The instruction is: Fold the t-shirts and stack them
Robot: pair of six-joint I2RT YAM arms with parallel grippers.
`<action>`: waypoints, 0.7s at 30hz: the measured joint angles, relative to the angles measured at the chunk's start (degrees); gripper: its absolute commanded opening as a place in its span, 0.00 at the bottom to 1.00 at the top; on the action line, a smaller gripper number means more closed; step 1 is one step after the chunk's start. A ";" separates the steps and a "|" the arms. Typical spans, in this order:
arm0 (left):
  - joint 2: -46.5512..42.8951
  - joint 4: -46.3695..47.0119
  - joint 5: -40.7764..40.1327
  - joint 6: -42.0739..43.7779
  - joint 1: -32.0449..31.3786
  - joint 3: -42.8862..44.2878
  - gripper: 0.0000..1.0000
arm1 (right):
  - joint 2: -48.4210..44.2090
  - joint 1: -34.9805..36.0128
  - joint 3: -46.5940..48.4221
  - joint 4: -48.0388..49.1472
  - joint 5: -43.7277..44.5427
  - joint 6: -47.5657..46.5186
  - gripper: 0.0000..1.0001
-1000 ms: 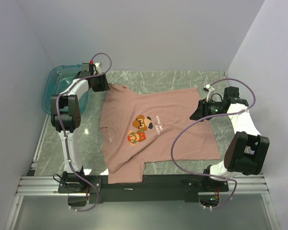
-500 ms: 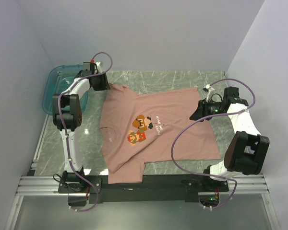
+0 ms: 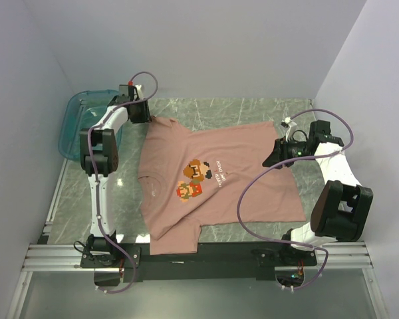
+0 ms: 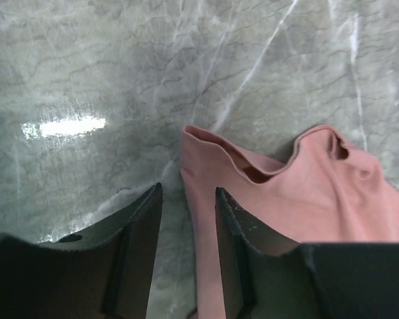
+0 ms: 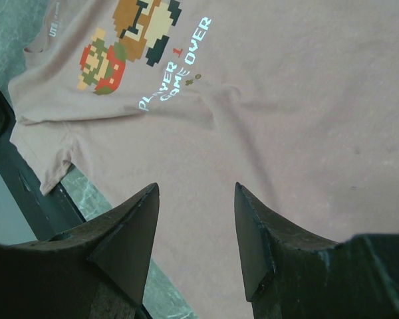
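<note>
T-shirt (image 3: pixel 206 206) flat; left fingers (image 4: pixel 234 266) straddle its edge.

A grey-green marbled table (image 3: pixel 253 109) with pale veins fills the floor of the scene. A teal see-through tray (image 3: pixel 69 127) sits at its far left corner, close to the left wall. Plain pale walls (image 3: pixel 206 46) close in the back and both sides. Silver metal rails (image 3: pixel 53 256) run along the near edge. In the left wrist view a bright glare (image 4: pixel 66 125) lies on the tabletop.
</note>
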 measured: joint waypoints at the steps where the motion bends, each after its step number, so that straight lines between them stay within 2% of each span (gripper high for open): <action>1: 0.55 -0.26 -0.15 0.15 0.00 0.42 0.43 | 0.02 0.00 0.15 -0.07 0.00 -0.07 0.56; 21: 5.97 -1.42 -0.66 0.11 -0.17 8.02 0.35 | 0.17 0.00 0.24 -0.48 -0.37 -0.37 0.56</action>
